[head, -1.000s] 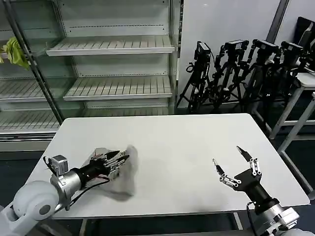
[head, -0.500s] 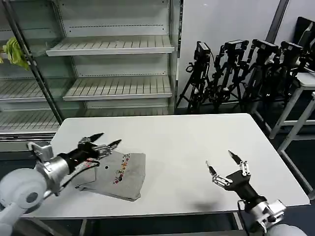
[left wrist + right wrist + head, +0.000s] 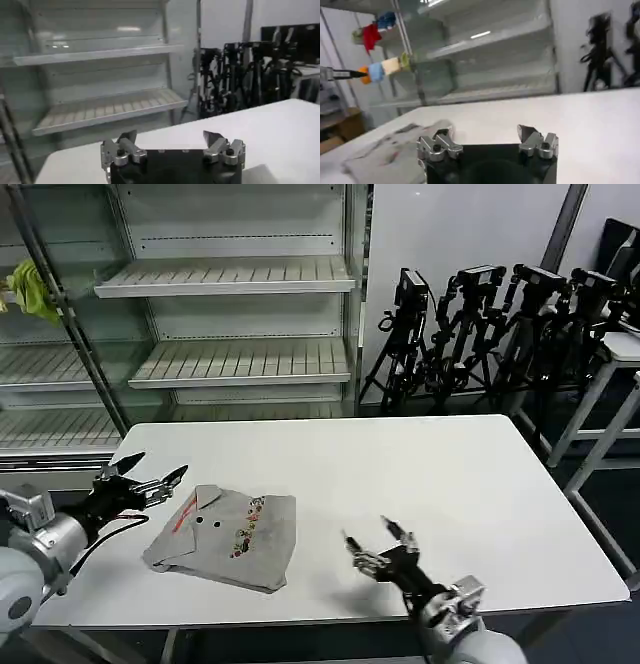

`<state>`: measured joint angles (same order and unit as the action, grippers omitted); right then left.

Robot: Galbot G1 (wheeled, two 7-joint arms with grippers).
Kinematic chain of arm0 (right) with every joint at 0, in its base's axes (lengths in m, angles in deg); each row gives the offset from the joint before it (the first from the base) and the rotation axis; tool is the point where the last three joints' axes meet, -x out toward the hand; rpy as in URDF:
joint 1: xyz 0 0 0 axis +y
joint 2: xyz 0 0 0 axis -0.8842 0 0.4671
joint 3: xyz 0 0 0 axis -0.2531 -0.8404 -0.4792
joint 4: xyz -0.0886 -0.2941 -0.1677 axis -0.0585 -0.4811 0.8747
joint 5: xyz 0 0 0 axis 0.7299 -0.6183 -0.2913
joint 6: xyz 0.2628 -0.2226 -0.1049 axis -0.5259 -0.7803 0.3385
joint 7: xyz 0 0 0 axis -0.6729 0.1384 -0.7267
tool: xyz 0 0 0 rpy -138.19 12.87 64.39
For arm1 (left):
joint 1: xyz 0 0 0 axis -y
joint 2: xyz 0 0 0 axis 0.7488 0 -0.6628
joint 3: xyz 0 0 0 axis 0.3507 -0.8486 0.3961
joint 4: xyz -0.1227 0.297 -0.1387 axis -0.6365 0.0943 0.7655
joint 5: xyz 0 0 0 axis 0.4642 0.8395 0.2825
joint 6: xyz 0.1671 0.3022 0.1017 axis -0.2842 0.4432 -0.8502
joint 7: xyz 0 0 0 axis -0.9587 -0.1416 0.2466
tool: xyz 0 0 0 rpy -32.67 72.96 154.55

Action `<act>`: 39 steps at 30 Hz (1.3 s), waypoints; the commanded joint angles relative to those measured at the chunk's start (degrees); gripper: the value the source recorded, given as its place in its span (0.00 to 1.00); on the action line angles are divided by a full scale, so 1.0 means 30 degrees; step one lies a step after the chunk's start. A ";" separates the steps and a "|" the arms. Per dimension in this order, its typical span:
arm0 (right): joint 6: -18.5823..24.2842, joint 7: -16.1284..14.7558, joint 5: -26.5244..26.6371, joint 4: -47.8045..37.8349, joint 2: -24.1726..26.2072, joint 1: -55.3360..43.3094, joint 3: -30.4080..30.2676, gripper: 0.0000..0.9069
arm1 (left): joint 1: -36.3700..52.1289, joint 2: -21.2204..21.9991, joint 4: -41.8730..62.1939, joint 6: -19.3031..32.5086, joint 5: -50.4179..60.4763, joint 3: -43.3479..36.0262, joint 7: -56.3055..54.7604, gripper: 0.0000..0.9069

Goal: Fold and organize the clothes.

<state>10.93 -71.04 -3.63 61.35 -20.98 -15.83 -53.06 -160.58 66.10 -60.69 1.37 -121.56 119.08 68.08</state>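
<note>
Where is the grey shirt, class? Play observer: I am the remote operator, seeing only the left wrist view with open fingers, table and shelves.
Observer: The grey shirt lies folded on the table, just to the robot's right of the left gripper, collar toward it.
Operator: And the other arm?
Observer: The right gripper is open, over the table's front edge, to the right of the shirt and apart from it.
Operator: Anything on the shelves?
Observer: A yellow-green cloth hangs at the rack's far left.

Left gripper (image 3: 146, 472) and right gripper (image 3: 378, 546) both spread.
</note>
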 commanded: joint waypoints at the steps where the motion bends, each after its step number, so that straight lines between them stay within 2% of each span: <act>1: -0.1157 0.0890 0.1723 -0.1278 -0.2138 -0.3437 -0.5572 1.00 | -0.2555 0.1225 -0.0317 -0.0097 0.2030 0.2215 0.0030 1.00; 10: -0.1241 0.1426 0.2221 -0.3231 -0.3862 -0.4891 -0.6402 1.00 | -0.2909 0.1385 -0.0420 0.0126 0.2080 0.2547 0.0080 1.00; 18: -0.1592 0.2704 0.2969 -0.4148 -0.5225 -0.4500 -0.6101 1.00 | -0.3224 0.1861 -0.0740 0.0320 0.2366 0.2716 0.0101 1.00; 25: -0.1777 0.4346 0.3222 -0.4629 -0.5890 -0.4745 -0.5989 1.00 | -0.3623 0.2355 -0.0981 0.0541 0.2478 0.3037 0.0189 1.00; 27: -0.1945 0.4744 0.3388 -0.4583 -0.5971 -0.4930 -0.6003 0.92 | -0.3709 0.2442 -0.1036 0.0602 0.2507 0.3078 0.0191 1.00; 29: -0.2060 0.5223 0.3526 -0.4583 -0.6029 -0.5143 -0.6053 0.78 | -0.3743 0.2523 -0.1080 0.0684 0.2544 0.3111 0.0215 1.00; 30: -0.2106 0.5346 0.3554 -0.4583 -0.6047 -0.5192 -0.6064 0.60 | -0.3741 0.2550 -0.1100 0.0707 0.2551 0.3115 0.0209 1.00; 31: -0.2200 0.5536 0.3692 -0.4589 -0.6071 -0.5289 -0.6060 0.60 | -0.3743 0.2617 -0.1151 0.0726 0.2555 0.3114 0.0202 1.00; 32: -0.2210 0.5578 0.3713 -0.4585 -0.6075 -0.5299 -0.6062 0.28 | -0.3751 0.2667 -0.1231 0.0740 0.2555 0.3111 0.0212 1.00; 33: -0.2240 0.5649 0.3716 -0.4582 -0.6068 -0.5323 -0.6059 0.20 | -0.3775 0.2688 -0.1257 0.0748 0.2560 0.3117 0.0214 1.00; 35: -0.2283 0.5711 0.3769 -0.4564 -0.6019 -0.5306 -0.6037 0.11 | -0.3807 0.2790 -0.1397 0.0793 0.2575 0.3131 0.0212 1.00; 36: -0.2278 0.5697 0.3766 -0.4573 -0.5981 -0.5293 -0.6026 0.00 | -0.3824 0.2825 -0.1432 0.0807 0.2578 0.3159 0.0223 1.00; 39: -0.2285 0.5697 0.3740 -0.4419 -0.5828 -0.5139 -0.5915 0.00 | -0.3842 0.2869 -0.1459 0.0860 0.2588 0.3220 0.0213 1.00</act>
<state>4.61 -56.86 6.80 48.56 -37.61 -30.64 -70.62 -171.71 74.04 -64.69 3.76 -114.06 128.30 68.78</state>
